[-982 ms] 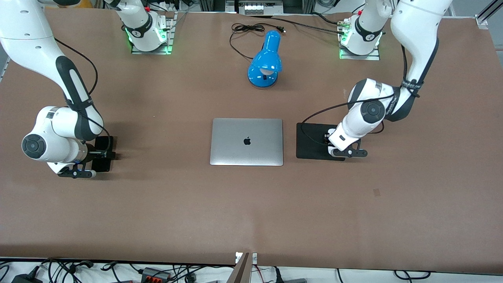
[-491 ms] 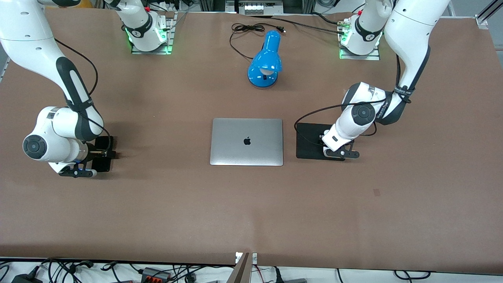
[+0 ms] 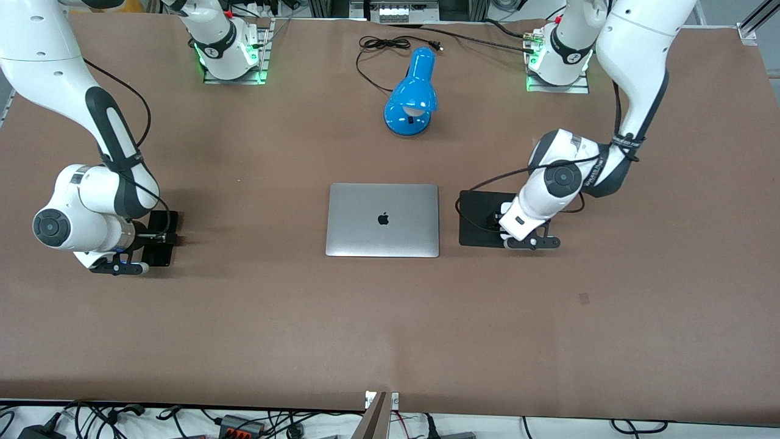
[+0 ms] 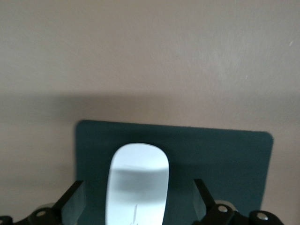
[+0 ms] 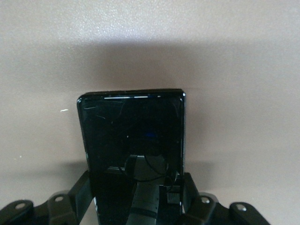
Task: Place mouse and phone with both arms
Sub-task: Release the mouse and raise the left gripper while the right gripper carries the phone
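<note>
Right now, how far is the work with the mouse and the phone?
Mostly done: the mouse lies on the black pad beside the laptop, between the open fingers of the left gripper. In hand: the right gripper is shut on the phone, low over the table. Left: carry the phone to its place, set it down and release it, withdraw both arms.

Both arms (image 3: 634,67) are made of large white rounded shells with black sections at the joints. Each elbow ends in a round dark grey cap. A thin black cable runs along every arm and hangs free in a loop near the wrist; on the left arm a black strap with small white letters holds it. The bases carry a black ring with a white mark and shine green. The left pincer (image 3: 531,242) and the right pincer (image 3: 120,267) are black, with small round screws.
</note>
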You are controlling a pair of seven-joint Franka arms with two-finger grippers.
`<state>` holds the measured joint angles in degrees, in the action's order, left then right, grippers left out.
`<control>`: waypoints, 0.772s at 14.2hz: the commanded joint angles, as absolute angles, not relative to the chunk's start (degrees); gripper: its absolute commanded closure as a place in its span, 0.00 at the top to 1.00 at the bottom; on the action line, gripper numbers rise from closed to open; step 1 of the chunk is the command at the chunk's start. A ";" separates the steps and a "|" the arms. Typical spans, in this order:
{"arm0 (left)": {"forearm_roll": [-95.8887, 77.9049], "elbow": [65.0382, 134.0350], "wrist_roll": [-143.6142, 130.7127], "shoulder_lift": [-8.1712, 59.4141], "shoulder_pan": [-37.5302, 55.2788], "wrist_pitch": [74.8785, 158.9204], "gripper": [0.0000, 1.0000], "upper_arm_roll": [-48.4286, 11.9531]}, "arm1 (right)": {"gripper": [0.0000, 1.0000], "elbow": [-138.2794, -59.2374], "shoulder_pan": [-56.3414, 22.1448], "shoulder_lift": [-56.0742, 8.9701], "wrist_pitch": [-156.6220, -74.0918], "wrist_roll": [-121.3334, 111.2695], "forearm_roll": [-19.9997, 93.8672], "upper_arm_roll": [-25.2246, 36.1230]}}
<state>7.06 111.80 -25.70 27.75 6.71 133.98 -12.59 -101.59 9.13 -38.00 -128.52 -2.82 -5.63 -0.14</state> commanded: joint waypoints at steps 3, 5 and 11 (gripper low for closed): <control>16.59 93.45 -21.73 27.60 6.77 109.54 1.00 -12.57 | 0.27 -100.73 7.30 -32.97 -121.56 -3.43 -5.45 -0.62; 17.23 89.49 -15.77 27.34 5.81 105.93 1.00 -12.13 | 0.27 -100.46 3.97 -31.12 -118.93 -2.29 -5.10 -0.62; 14.86 76.31 2.71 25.15 -2.45 90.11 1.00 -12.92 | 0.28 -100.46 -1.57 -31.55 -118.56 -0.63 2.53 -2.90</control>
